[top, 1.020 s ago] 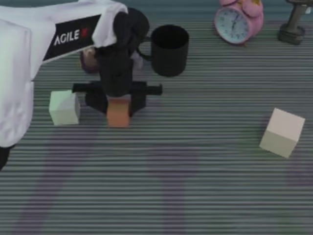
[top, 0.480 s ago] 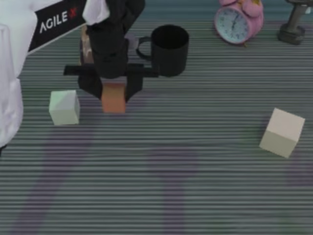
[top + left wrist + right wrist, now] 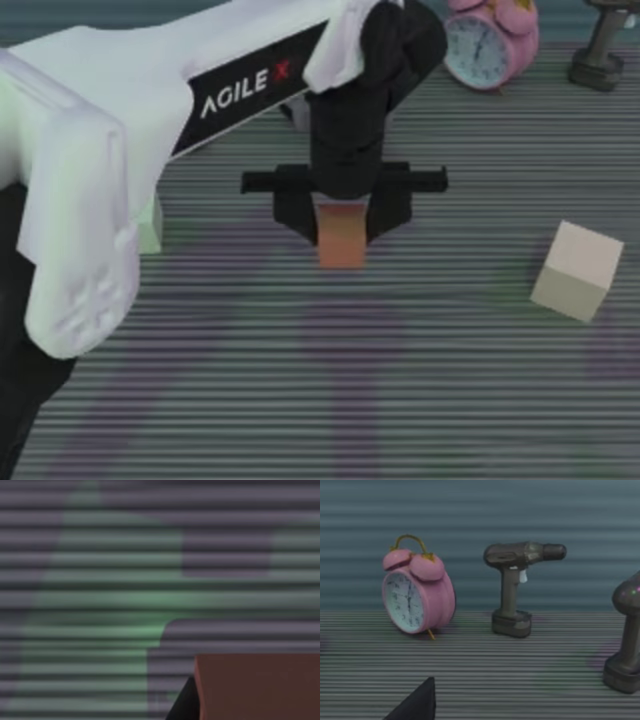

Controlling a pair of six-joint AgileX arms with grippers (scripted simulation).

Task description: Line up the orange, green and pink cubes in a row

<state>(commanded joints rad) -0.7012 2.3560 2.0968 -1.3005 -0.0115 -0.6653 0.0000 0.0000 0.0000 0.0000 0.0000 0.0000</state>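
Status: the row is not yet formed. The left gripper (image 3: pixel 342 222) is pinching the orange cube (image 3: pixel 341 238) between its jaws, over the middle of the table (image 3: pixel 300 400), roughly midway between its left and right edges. Whether the cube is resting on the surface or carried just above it cannot be told. The left wrist view shows the cube's corner (image 3: pixel 257 687) over bare striped tabletop.

The green cube (image 3: pixel 150 226) is near the left edge, almost wholly hidden under the left arm; only a sliver shows. The pink cube (image 3: pixel 577 270) sits near the right edge, turned askew, well apart from the other two. In my judgement, one cube is in hand, and all three remain to be brought side by side.

Right gripper: only a dark fingertip (image 3: pixel 417 702) shows in its wrist view; its state cannot be told.

Containers: none visible. An alarm clock (image 3: pixel 488 40) and a drill (image 3: pixel 517 587) stand along the far edge.
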